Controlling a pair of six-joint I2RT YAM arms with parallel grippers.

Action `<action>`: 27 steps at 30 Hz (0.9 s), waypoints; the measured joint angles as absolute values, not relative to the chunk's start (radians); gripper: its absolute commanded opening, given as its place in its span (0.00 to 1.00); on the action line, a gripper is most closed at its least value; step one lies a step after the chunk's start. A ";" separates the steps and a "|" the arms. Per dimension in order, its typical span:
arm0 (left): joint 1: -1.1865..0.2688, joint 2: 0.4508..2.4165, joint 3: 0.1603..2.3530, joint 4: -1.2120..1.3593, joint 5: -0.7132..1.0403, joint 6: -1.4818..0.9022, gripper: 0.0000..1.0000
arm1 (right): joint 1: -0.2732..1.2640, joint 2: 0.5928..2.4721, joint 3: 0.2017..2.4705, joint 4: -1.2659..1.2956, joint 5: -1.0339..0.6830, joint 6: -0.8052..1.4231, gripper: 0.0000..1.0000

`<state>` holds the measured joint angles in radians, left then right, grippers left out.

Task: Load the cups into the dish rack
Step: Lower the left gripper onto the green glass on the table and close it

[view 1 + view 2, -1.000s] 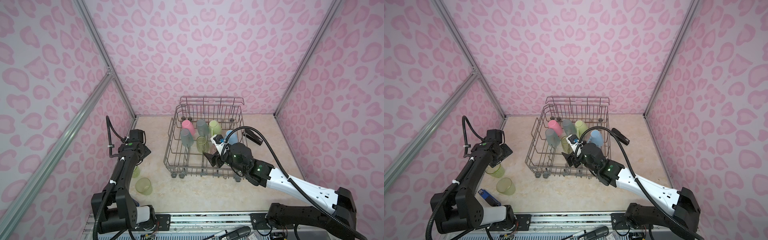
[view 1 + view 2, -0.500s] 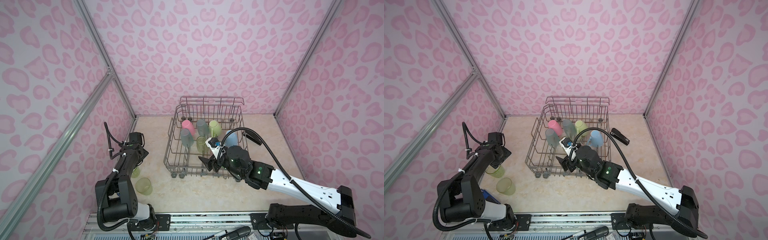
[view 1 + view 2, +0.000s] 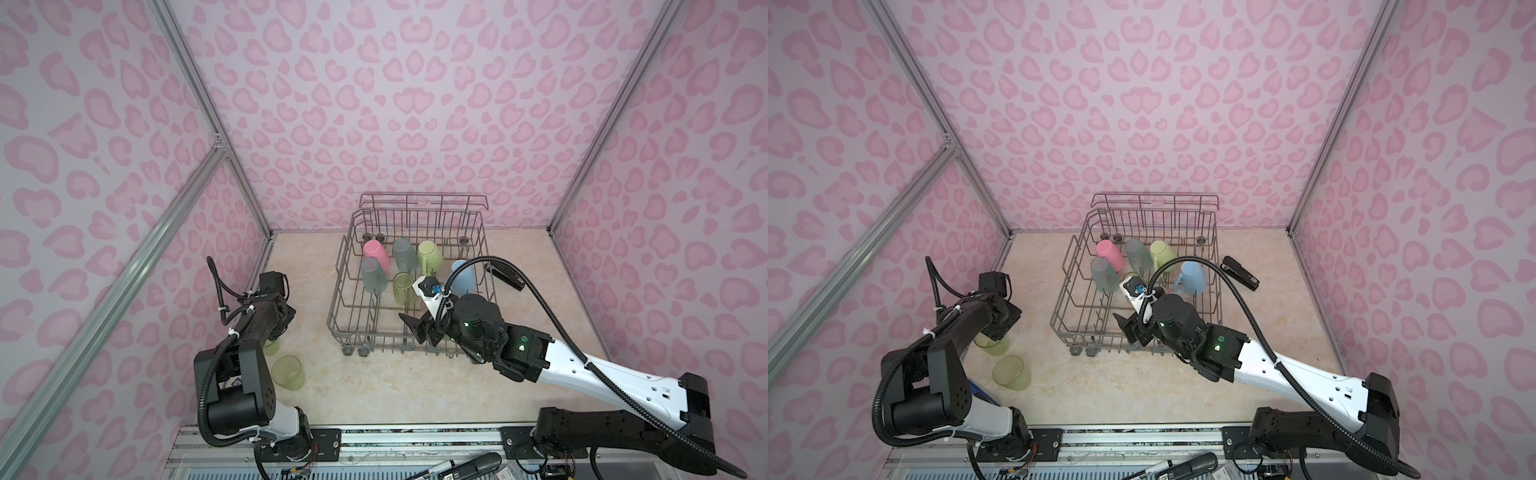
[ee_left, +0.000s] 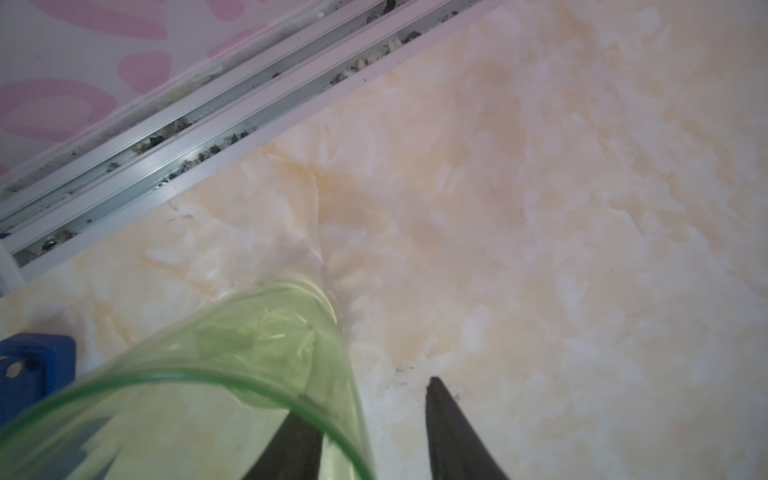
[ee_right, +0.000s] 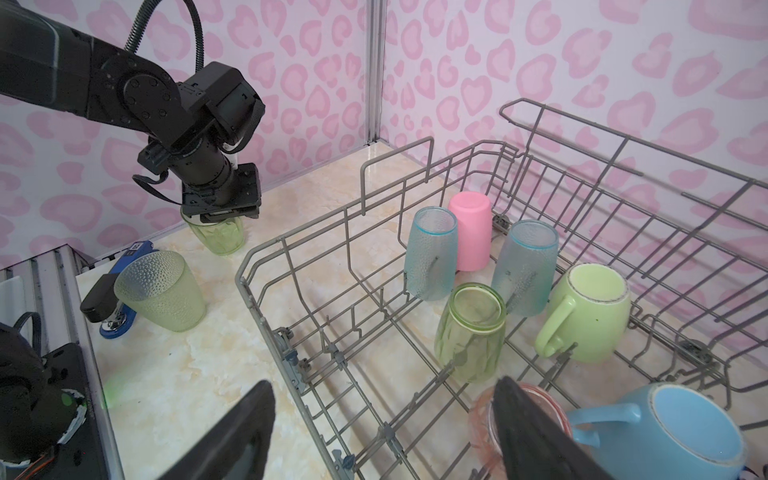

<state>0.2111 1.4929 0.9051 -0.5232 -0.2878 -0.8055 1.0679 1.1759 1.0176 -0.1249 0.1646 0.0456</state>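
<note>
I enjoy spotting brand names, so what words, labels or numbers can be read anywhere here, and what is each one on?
Nothing here can be read with certainty.
Small white tag on the blue stapler: too small to read.
White print on the black markers at the near edge: too blurred to read.
The cups and the dish rack: no writing visible.

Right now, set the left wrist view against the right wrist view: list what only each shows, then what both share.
Left wrist only: fingers of the left end effector astride the wall of the translucent green plastic tumbler, one inside, one outside. Right wrist only: the grey wire dish rack holding seven cups, and a dimpled green plastic tumbler standing outside it. Both: that first green tumbler, the blue stapler, the beige marble-patterned tabletop.
</note>
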 measured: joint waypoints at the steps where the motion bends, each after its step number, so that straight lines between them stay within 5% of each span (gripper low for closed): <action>1: 0.211 1.492 0.905 -0.521 -0.286 -0.806 0.24 | 1.068 1.176 1.016 -0.125 0.165 0.046 0.82; 17: 0.210 1.392 0.905 -0.522 -0.224 -0.764 0.05 | 1.068 1.172 0.988 -0.118 0.184 0.061 0.82; 27: 0.210 1.378 0.907 -0.522 -0.183 -0.746 0.04 | 1.068 1.155 0.967 -0.098 0.191 0.072 0.81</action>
